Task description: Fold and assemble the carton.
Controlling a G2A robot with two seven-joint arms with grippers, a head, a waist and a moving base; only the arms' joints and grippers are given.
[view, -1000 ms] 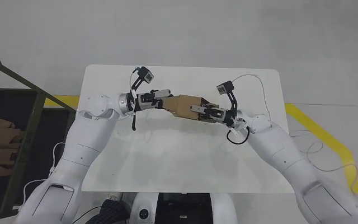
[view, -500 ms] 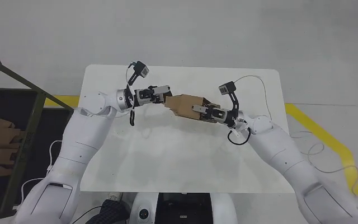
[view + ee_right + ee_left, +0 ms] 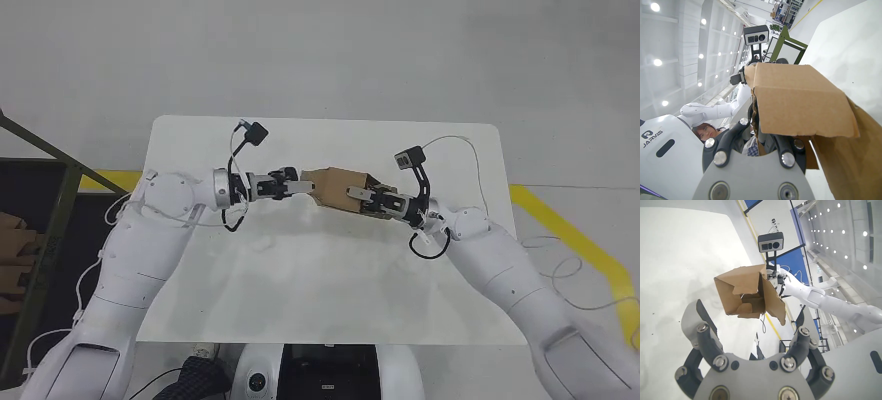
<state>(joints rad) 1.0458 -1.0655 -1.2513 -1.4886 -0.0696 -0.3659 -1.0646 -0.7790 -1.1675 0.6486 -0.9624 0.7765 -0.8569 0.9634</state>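
Note:
A brown cardboard carton [image 3: 335, 186] hangs above the middle of the white table [image 3: 320, 290]. My right gripper [image 3: 368, 200] is shut on its wall at the right end; in the right wrist view the carton [image 3: 800, 102] lies across the gripper [image 3: 761, 136]. My left gripper [image 3: 292, 186] stands open just off the carton's left end. In the left wrist view the carton [image 3: 745, 292] shows its open end with loose flaps, a short way beyond the spread fingers [image 3: 702, 317], and the gripper [image 3: 749, 308] holds nothing.
The table's surface around and under the carton is bare white. A dark green frame [image 3: 40, 150] stands off the table's left side. A yellow floor line [image 3: 560, 225] runs along the right.
My left arm has swung its wrist down and around, bringing the gripper level with the carton's left end. The carton has shifted slightly to the right with the right gripper.

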